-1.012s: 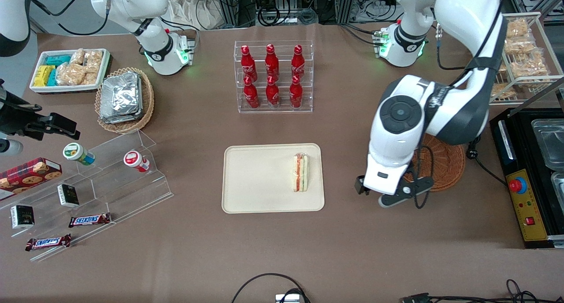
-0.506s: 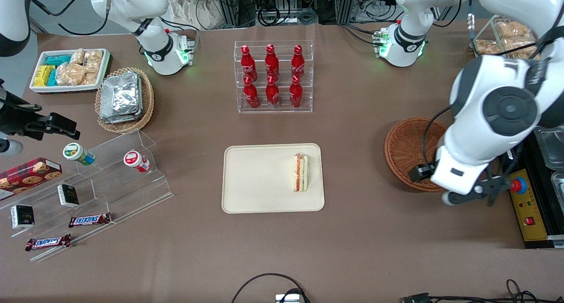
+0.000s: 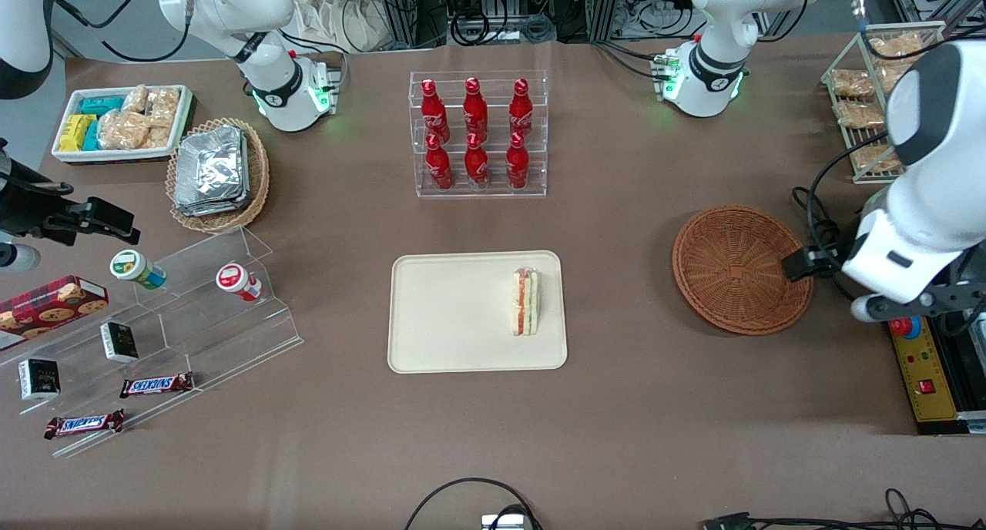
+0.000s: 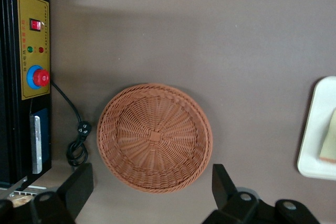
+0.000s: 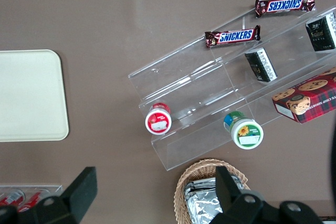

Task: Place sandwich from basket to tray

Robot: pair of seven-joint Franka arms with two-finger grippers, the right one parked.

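Front view: we find sandwich (image 3: 526,302) lying on tray (image 3: 447,314), at edge nearest basket (image 3: 741,269). Basket holds nothing. Our gripper (image 4: 152,192) hangs high above basket, toward working arm's end of table; fingers spread wide, grasping nothing. Control box (image 4: 23,77) sits beside basket.

Reddish-brown woven basket (image 3: 741,270), cream tray (image 3: 454,314), white sandwich (image 3: 526,301) with red-green layers
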